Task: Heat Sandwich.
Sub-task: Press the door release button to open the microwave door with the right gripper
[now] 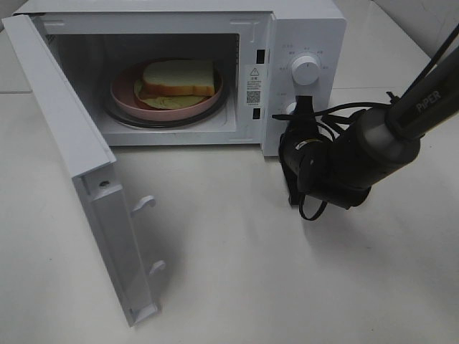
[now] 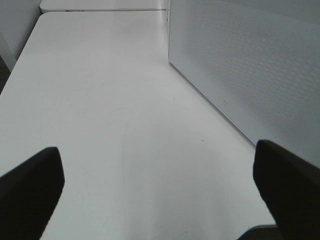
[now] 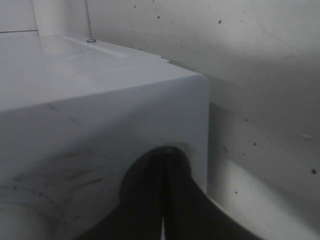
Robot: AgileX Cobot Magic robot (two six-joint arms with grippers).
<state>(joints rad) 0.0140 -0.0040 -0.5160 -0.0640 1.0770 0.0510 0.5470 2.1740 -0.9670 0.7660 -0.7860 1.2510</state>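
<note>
The door of the microwave stands wide open on the left. Inside, the sandwich lies on a pink plate in the middle of the chamber, so the loading seems to be done. I judge that what is left is to close the door and then to set the time with a knob on the panel at the right side.

The left gripper does not show in the high view. Its own camera shows it low over the white table with the fingers spread wide and nothing between them. A white dotted panel is close beside it; whether this is the door or a wall of the microwave I cannot tell.

The right arm reaches in from the right, low over the table. The right gripper is pressed together and empty, with its tips up against the lower part of the panel, below the large knob.
</note>
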